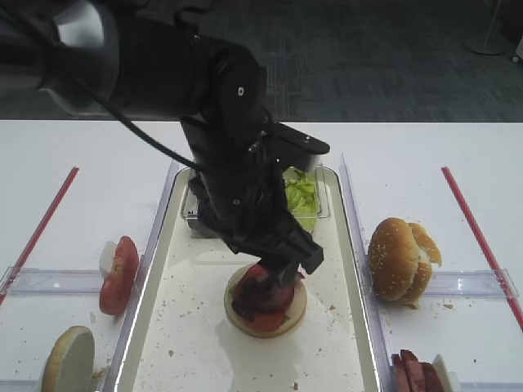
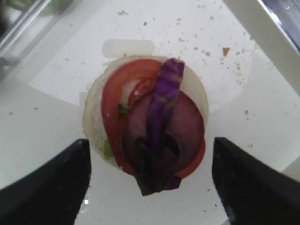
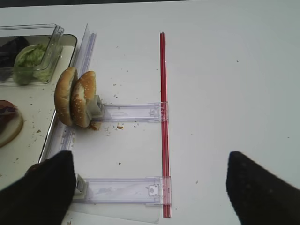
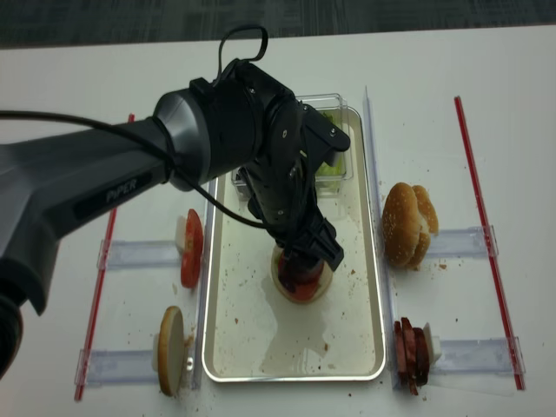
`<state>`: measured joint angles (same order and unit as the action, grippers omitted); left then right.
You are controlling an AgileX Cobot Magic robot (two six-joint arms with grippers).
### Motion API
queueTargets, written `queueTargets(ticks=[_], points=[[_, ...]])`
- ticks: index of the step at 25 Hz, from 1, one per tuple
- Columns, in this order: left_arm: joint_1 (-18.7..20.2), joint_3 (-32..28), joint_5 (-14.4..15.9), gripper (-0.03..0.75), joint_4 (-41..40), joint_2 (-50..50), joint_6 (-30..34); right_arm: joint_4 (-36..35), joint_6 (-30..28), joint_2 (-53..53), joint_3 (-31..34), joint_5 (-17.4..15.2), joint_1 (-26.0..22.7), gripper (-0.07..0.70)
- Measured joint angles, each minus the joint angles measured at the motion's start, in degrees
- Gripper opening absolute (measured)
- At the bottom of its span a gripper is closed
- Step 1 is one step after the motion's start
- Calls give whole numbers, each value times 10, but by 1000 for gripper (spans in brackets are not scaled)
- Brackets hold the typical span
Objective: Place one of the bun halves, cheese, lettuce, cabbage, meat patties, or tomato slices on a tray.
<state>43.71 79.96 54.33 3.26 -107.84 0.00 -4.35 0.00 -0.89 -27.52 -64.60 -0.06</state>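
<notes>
Left wrist view: left gripper [image 2: 150, 183] jaws stand wide apart, one dark finger at each lower corner, nothing between them. Directly below lies the stack: a strip of purple cabbage [image 2: 161, 126] draped over a round meat patty on tomato slices [image 2: 119, 103], all on a pale flat bun half [image 2: 96, 117]. A sliver of green shows at the stack's left edge. Crumbs speckle the tray floor [image 2: 220, 93] around it.

Exterior high views: the left arm hangs over the middle of the tray [image 4: 365, 369], its gripper just above the stack, hiding part of it. Clear plastic box [image 1: 315, 214] at the tray's far end holds lettuce [image 1: 301, 196].

Left of the tray, on the white surface [image 1: 82, 155]: a tomato slice [image 1: 118, 273] upright in a clear holder, and a pale bun half [image 1: 69, 359] nearer the camera, standing on edge. Right of the tray: two sesame bun halves [image 1: 400, 260] leaning together on edge; meat patties [image 4: 413, 347] upright in the near-right holder. Red strips [image 4: 486, 226] run along both outer sides.

Right wrist view: right gripper [image 3: 150, 187] jaws open, dark fingers at the lower corners, empty, hovering over the surface right of the tray beside the red strip and clear holders [image 3: 131, 112].
</notes>
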Motion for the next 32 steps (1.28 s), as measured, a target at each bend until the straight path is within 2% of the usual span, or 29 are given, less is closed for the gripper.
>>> queueTargets(ticks=[8,14,16,18,25,32], points=[[0,67,47,496,0,33,0,0,0,0,0,0,0,664],[-1,78,55,496,-13,42,-8,0,0,0,0,0,0,664],[-14,78,57,496,-33,42,-25,0,0,0,0,0,0,664],[-43,78,65,496,-50,42,-38,0,0,0,0,0,0,664],[-208,78,110,496,-69,42,-45,0,0,0,0,0,0,664],[-353,78,127,496,-76,42,-39,0,0,0,0,0,0,664]])
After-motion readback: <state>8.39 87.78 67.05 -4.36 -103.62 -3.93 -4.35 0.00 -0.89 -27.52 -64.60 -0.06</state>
